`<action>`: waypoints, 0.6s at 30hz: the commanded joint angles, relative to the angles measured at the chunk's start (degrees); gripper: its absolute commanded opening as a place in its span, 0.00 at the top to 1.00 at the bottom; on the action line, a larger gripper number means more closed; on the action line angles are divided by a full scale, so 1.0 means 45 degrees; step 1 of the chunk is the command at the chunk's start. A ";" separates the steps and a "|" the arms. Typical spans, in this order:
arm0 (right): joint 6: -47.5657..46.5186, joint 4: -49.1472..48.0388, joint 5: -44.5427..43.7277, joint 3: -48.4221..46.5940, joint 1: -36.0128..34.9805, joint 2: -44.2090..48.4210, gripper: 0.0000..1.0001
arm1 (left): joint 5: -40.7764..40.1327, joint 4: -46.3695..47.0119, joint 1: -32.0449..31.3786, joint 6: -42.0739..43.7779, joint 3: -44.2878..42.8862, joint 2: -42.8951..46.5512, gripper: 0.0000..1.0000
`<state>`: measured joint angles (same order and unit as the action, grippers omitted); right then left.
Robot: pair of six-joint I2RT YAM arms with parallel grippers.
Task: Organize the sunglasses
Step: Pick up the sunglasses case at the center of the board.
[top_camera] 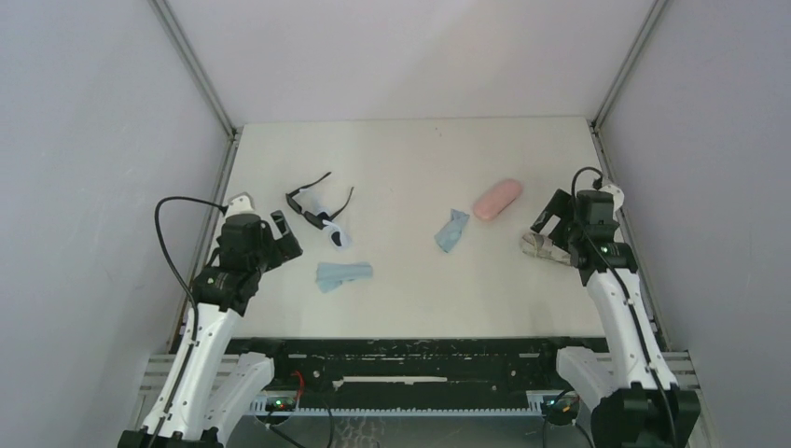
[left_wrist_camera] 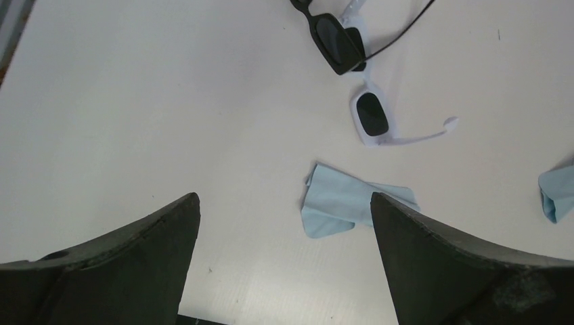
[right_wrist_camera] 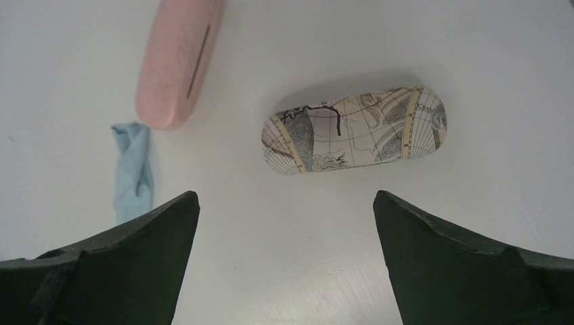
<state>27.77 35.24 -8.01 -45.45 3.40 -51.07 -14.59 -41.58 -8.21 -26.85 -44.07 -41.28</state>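
**Both pairs lie off the left gripper's right front; both grippers released**

Top view: you see the black sunglasses (top_camera: 312, 201) and the white sunglasses (top_camera: 336, 233) on the left half of the table (top_camera: 410, 159). They touch, one end of the black frame lying over one end of the white. The left gripper (top_camera: 284, 235) stands just beside them on the outboard side, jaws spread wide and holding nothing. The right gripper (top_camera: 550, 229) is equally spread and empty. It hangs well apart at the far right edge, above a map-printed case (top_camera: 536, 245), with the pink case (top_camera: 496, 199) near it.

Left wrist view: the pairs lie ahead of the gripper (left_wrist_camera: 284, 203) and to the right of its centreline. The white frame (left_wrist_camera: 372, 115) is the nearer. Its long axis runs almost straight away from you, so the open jaws would close across its narrow width. Its arm trails off to the right. The black frame (left_wrist_camera: 335, 42) sits beyond it on a diagonal, its thin arms reaching up and to the right. A light-blue cloth (left_wrist_camera: 345, 206) lies between the fingers and the white pair, and a second cloth (left_wrist_camera: 556, 193) shows at the right edge.

Judgement: the left arm is plainly the nearer. Your reach must go forward and rightward over the cloth, and lifting either pair may disturb the other where they overlap.
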 commanded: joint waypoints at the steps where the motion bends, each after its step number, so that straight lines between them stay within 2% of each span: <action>1: -0.0383 -0.0333 0.0242 -0.0586 0.0004 -0.1283 0.00 | 0.1064 0.0385 0.0123 0.0596 -0.0715 -0.0085 0.00; 6: -0.0242 -0.0896 -0.0319 -0.1228 -0.0642 -0.3219 0.00 | 0.1219 0.0422 0.0134 0.0774 -0.0718 -0.0031 0.00; 11: 0.0326 -0.0907 -0.1754 -0.2898 -0.1997 -0.5438 0.00 | 0.1266 0.0417 0.0141 0.0791 -0.0481 0.0169 0.00; 18: 0.1437 -0.1103 -0.2471 -0.5080 -0.2922 -0.8513 0.00 | 0.1056 0.0373 0.0106 0.0734 -0.0382 0.0369 0.00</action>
<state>30.17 32.23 -15.20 -63.00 -8.40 -84.18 -10.07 -41.36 -8.08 -24.77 -44.07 -40.36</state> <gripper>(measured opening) 0.997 0.996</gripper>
